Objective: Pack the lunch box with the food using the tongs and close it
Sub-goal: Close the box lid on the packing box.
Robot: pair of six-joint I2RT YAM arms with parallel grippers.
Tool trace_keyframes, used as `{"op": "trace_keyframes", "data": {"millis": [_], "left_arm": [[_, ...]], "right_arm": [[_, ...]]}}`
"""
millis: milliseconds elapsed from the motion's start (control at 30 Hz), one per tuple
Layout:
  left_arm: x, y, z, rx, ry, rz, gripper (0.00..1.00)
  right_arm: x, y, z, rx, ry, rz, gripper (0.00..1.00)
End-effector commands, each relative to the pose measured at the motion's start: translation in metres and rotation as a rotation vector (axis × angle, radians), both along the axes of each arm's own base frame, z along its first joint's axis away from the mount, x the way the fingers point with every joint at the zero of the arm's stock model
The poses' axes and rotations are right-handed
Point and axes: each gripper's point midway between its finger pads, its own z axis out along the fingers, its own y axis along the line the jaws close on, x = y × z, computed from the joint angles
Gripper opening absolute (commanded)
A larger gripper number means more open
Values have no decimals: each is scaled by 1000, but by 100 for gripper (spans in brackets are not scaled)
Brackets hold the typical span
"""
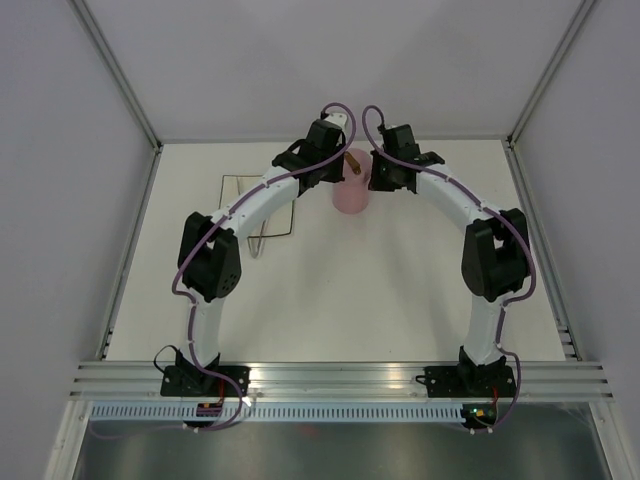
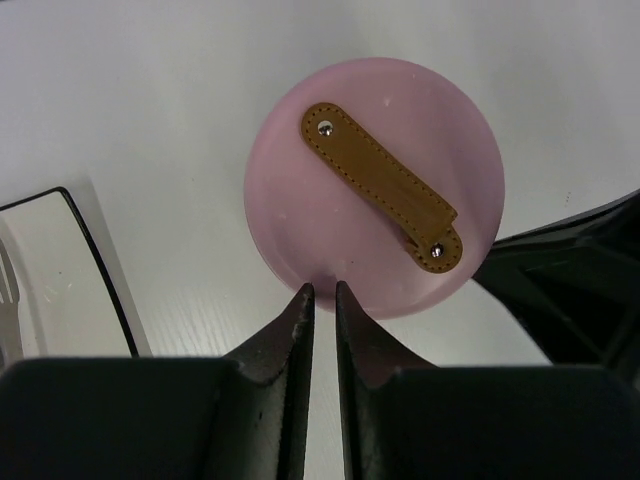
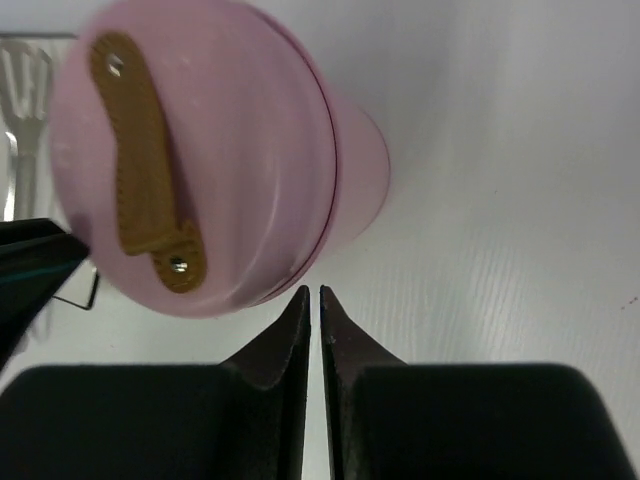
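1. From above, both my arms bend in to the pink box (image 1: 350,192), which stands at the far middle of the table (image 1: 330,300). The plate (image 1: 245,205) lies just left of it.
2. Left wrist: my left pincer (image 2: 322,290) is closed on nothing, its tips at the near rim of the lid (image 2: 290,215). I cannot tell whether they touch. The brown handle (image 2: 380,187) lies flat across the lid.
3. Right wrist: my right pincer (image 3: 311,293) is also closed and empty, just beside the box's wall. The lid sits on the box. The tongs (image 3: 22,90) are blurred and seem to lie on the plate.
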Motion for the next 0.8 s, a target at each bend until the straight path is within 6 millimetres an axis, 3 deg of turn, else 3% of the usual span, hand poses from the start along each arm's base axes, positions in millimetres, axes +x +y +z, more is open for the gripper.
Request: {"op": "trace_keyframes", "data": {"millis": [0, 100, 300, 367, 433, 467, 633, 767], "left_arm": [[-20, 0, -12, 56, 72, -58, 19], [-16, 0, 4, 48, 40, -57, 19], [-5, 2, 66, -1, -84, -23, 22], [-5, 5, 93, -33, -128, -18, 25], [-7, 8, 108, -50, -153, -14, 31], [-8, 10, 115, -57, -164, -11, 34], [-10, 22, 150, -111, -219, 1, 47], [-5, 7, 159, -135, -267, -80, 55]], "right_arm": [[-22, -1, -48, -90, 125, 21, 13], [-22, -4, -45, -99, 111, 13, 13], [-26, -5, -37, -84, 105, 0, 12], [-30, -8, -29, -67, 94, -17, 12], [-36, -9, -15, -22, 75, -24, 13], [-41, -16, -17, -11, 83, -37, 13], [-37, -44, 42, 103, -35, -86, 17], [-30, -61, 99, 121, -160, -112, 20]]}}
